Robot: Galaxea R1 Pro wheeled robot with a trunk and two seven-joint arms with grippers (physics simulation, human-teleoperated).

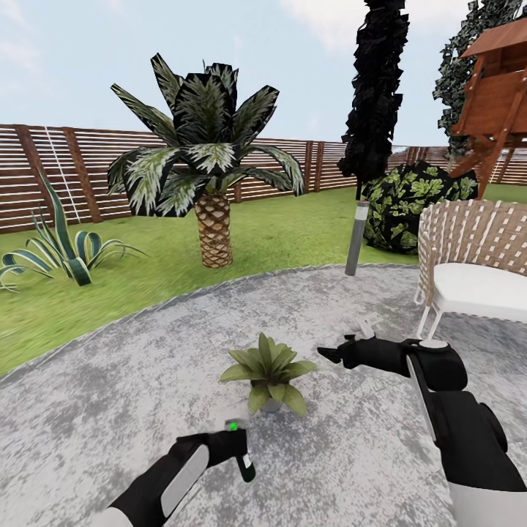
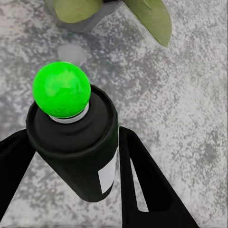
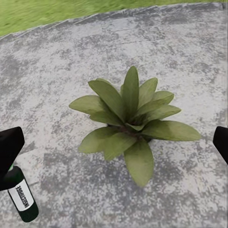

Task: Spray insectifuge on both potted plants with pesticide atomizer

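Note:
The pesticide atomizer, a dark green bottle with a white label and a bright green spray head, hangs tilted in my left gripper, which is shut on it. In the left wrist view the black fingers clamp the bottle's sides. One potted plant stands on the grey paving just beyond the bottle; its grey pot shows close ahead. My right gripper hovers open to the plant's right, looking down at its rosette, fingers spread wide. The second potted plant is out of view.
A scaly-trunked palm and a spiky clump grow on the lawn behind. A grey bollard, a dark bush and a white woven chair stand at the right. A brown slat fence closes the back.

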